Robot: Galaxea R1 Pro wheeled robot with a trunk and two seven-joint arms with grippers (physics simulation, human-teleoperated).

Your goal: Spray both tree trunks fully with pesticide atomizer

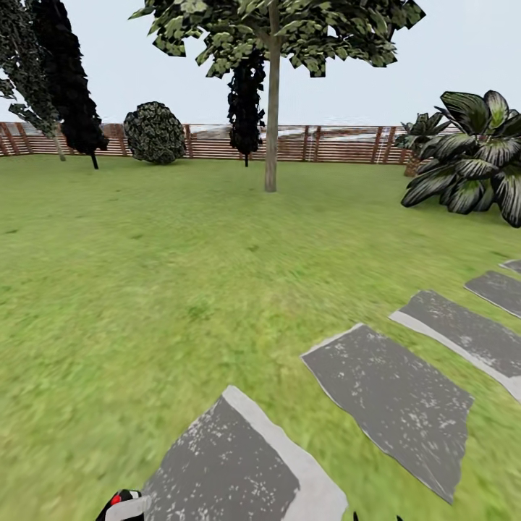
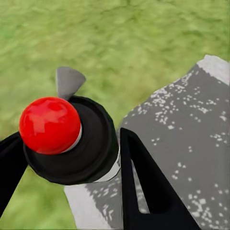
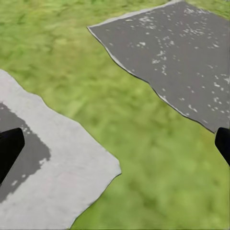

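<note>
Pesticide atomizer: black bottle with a red nozzle top, seen top-down in the left wrist view, held between the two black fingers; in the head view it peeks in at the bottom edge
Left gripper: jaws closed against the bottle's sides, one finger on each flank, above grass and the edge of a stepping slab
Right gripper: jaws spread wide with nothing between them, fingertips at opposite edges of the right wrist view, over grass between two slabs
Tree trunk: straight, grey-brown, upright on the lawn well ahead, under a green-white canopy
Surroundings: slatted wooden fence behind, black narrow tree far left, round bush, broad-leaved plant right
</note>
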